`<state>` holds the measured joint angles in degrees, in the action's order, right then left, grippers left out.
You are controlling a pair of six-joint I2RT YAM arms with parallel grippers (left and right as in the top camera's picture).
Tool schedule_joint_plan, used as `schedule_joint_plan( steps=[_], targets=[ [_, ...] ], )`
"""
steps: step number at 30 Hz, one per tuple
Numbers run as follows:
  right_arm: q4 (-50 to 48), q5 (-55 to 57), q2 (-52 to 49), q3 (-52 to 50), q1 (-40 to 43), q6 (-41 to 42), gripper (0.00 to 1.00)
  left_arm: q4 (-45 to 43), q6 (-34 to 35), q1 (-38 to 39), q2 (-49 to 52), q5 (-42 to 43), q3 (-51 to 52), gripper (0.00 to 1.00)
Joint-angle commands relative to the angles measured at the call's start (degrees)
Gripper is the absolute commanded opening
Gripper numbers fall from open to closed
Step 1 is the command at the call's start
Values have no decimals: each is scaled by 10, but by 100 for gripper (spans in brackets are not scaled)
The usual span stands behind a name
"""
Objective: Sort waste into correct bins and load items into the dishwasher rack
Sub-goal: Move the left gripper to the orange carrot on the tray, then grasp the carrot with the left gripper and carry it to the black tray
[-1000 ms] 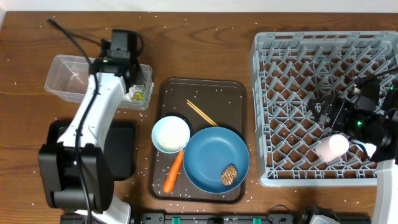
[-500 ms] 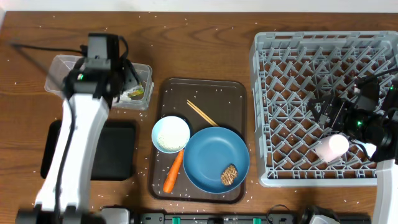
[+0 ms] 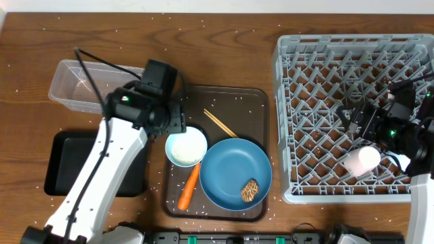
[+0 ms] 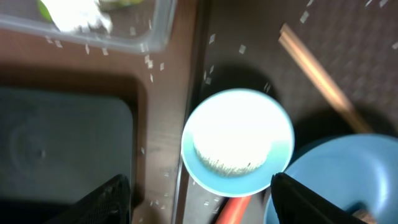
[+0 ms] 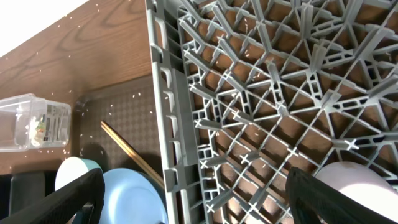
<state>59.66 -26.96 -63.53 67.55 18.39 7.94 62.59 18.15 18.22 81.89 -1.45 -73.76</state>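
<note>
Overhead: saw the left arm slanting up from 7 o'clock, with the left gripper hanging over the white bowl on the brown tray, at 10 o'clock of the blue plate. Found its fingers spread wide, gripping nothing. Saw the right gripper over the rack at 3 o'clock, fingers parted, pink cup lying just beside. Made out the white tissue in the clear tub only as a blurred, cropped patch.
</note>
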Motion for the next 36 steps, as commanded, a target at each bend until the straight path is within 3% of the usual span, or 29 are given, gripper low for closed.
schedule_joint_plan(
  steps=[1, 5, 8, 13, 22, 29, 36],
  targets=[
    [3, 0, 1, 10, -9, 8, 86, 1, -1, 4, 16, 13, 31, 73],
    [3, 0, 1, 10, -9, 8, 86, -3, -1, 4, 32, 22, 68, 72],
    [3, 0, 0, 10, -9, 8, 86, -3, 1, 4, 38, 55, 95, 58],
    [4, 0, -2, 10, -9, 8, 87, 25, 1, 7, 32, 96, 127, 53],
    [3, 0, -3, 10, -9, 8, 87, 28, 42, 79, -39, 103, 207, 56],
    [-1, 0, -9, 10, -9, 8, 87, -77, 56, 138, -51, 140, 317, 59],
    [7, 0, -16, 10, -9, 8, 87, -128, 56, 165, -51, 140, 350, 59]
  ],
)
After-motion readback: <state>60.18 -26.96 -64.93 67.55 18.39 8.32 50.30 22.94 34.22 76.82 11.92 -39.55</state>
